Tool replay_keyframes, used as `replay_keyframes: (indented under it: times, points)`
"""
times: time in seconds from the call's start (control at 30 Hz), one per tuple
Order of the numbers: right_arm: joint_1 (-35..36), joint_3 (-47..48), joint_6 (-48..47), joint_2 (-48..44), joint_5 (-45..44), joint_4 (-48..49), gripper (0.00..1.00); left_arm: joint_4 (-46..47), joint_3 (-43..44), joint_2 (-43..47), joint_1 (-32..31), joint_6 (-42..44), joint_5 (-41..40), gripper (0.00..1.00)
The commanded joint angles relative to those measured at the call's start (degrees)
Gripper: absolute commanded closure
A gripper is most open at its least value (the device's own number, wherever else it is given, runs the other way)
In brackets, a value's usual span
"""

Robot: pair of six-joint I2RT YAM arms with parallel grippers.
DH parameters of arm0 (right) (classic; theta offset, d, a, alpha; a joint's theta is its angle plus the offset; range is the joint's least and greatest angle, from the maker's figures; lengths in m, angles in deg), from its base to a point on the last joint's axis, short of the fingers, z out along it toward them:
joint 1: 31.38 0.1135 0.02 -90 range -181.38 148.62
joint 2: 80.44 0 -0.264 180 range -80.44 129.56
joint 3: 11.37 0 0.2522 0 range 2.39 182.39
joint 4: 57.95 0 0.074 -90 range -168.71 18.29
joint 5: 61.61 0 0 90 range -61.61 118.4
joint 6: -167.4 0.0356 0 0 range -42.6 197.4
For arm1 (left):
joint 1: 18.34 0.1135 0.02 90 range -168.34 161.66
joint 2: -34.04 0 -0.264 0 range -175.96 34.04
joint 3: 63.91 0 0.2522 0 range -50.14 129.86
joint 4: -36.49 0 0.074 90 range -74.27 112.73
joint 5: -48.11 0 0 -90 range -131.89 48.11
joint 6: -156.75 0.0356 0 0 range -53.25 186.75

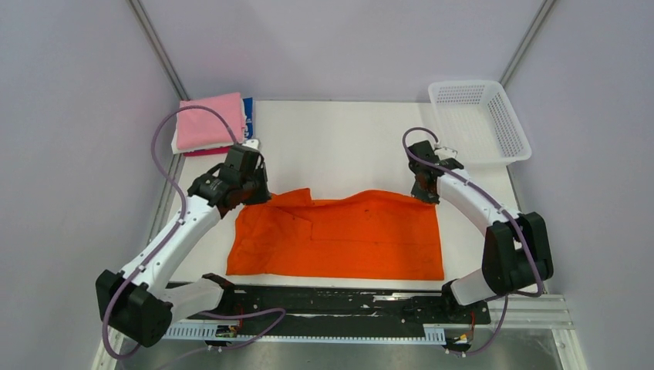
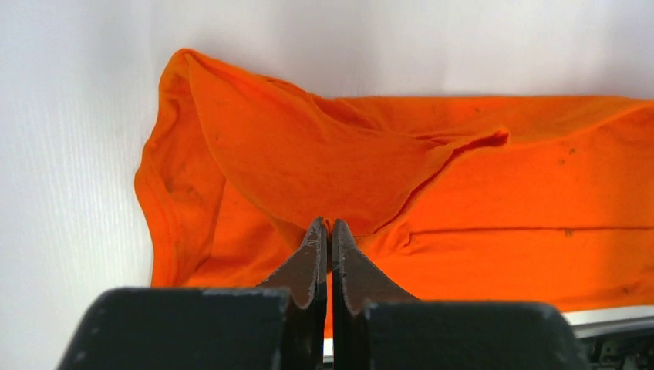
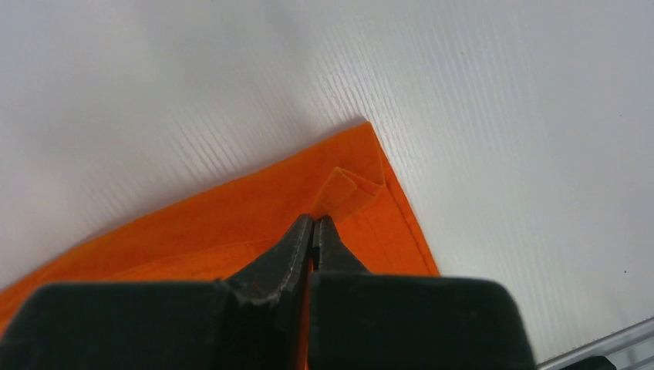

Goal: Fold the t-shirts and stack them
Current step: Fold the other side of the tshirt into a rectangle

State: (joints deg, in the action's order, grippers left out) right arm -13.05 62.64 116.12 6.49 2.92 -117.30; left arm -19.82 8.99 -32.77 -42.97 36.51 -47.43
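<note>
The orange t-shirt (image 1: 339, 235) lies spread on the white table in front of both arms, its far left part rumpled and raised. My left gripper (image 1: 248, 193) is shut on a fold of the orange t-shirt (image 2: 308, 154) at its far left corner. My right gripper (image 1: 426, 193) is shut on the orange t-shirt (image 3: 231, 223) at its far right corner, where a small flap of cloth bunches at the tips. A stack of folded t-shirts (image 1: 210, 122), pink on top with blue, white and red edges showing, sits at the table's far left.
A white plastic mesh basket (image 1: 480, 119) stands at the far right corner. A black rail (image 1: 339, 302) runs along the table's near edge between the arm bases. Grey walls enclose the table on three sides.
</note>
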Motion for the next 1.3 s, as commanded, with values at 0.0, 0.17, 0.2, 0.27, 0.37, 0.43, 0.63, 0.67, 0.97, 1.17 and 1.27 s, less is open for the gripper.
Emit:
replay_keyframes:
  times: [0.0,0.17,0.2,0.27,0.37,0.43,0.63,0.67,0.97,1.17,1.27]
  points:
    - [0.7,-2.3,-1.2,-6.1,2.2,0.8,1.0,-4.7,-2.6,6.0,-0.8,-3.4,-0.5,1.0]
    - [0.8,-3.9,-1.5,-9.2,5.1,0.8,1.0,-8.3,-5.0,10.4,-2.0,-5.9,-0.1,1.0]
    - [0.8,-4.2,-1.5,-9.4,5.4,0.8,1.0,-9.5,-5.6,11.8,-2.1,-6.5,-0.3,1.0]
    - [0.7,-4.6,-1.6,-9.7,5.7,0.8,1.0,-11.2,-6.5,13.8,-2.4,-7.2,-0.5,1.0]
    - [0.7,-5.3,-1.5,-10.1,6.8,0.8,1.0,-12.9,-8.1,16.7,-2.5,-8.2,0.2,1.0]
    - [0.8,-5.7,-1.5,-10.2,7.4,0.7,1.0,-13.4,-9.7,18.4,-2.5,-9.0,1.1,1.0]
    - [0.8,-6.7,-1.6,-10.2,7.9,0.5,0.98,-14.8,-14.0,21.6,-2.7,-12.8,3.4,1.0]
    - [0.8,-6.9,-1.6,-10.0,7.7,0.3,0.98,-15.1,-14.5,21.9,-2.8,-13.2,4.2,1.0]
    - [0.8,-6.2,3.1,-8.3,1.6,-6.6,0.82,-20.8,-19.2,21.5,-5.8,-21.9,6.4,0.89]
    - [0.7,-5.4,7.2,-8.6,-1.4,-13.7,0.52,-24.6,-19.3,23.2,-7.8,-23.4,7.3,0.05]
    - [0.7,-4.7,7.3,-10.2,-1.5,-15.2,0.2,-23.6,-17.2,23.1,-7.9,-21.0,8.2,0.0]
